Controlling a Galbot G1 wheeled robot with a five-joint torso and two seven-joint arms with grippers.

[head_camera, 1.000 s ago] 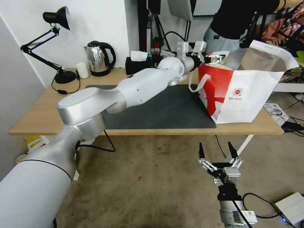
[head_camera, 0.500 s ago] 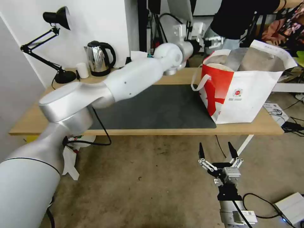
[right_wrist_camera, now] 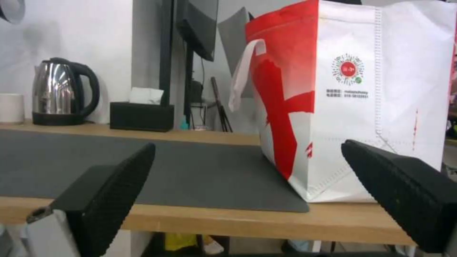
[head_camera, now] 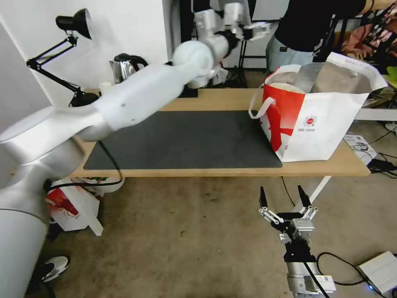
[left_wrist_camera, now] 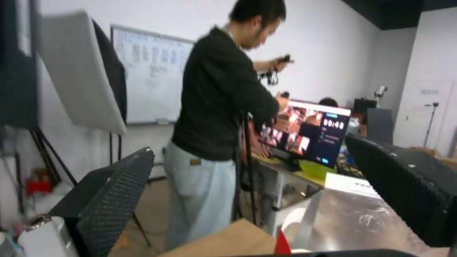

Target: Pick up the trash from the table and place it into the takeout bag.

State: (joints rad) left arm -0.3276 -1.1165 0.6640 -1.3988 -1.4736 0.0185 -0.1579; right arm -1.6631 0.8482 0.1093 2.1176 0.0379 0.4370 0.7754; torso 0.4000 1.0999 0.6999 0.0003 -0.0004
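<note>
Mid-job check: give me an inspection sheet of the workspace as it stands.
Surface: table with dark mat, bare.
Job's things: takeout bag upright at the table's right end, mouth open; a tan rim shows inside.
Clutter: kettle, tissue box, desk lamp along the far edge.
Grippers: left gripper raised above the far edge, jaws open, empty; right gripper low before the table, jaws open.
Cables: black cable hanging over the front edge.
Surroundings: red-and-white bag on the floor.

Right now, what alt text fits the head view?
The left gripper is raised, open and empty, above the table to the left of the takeout bag. The right gripper hangs open below the table's front edge.
</note>
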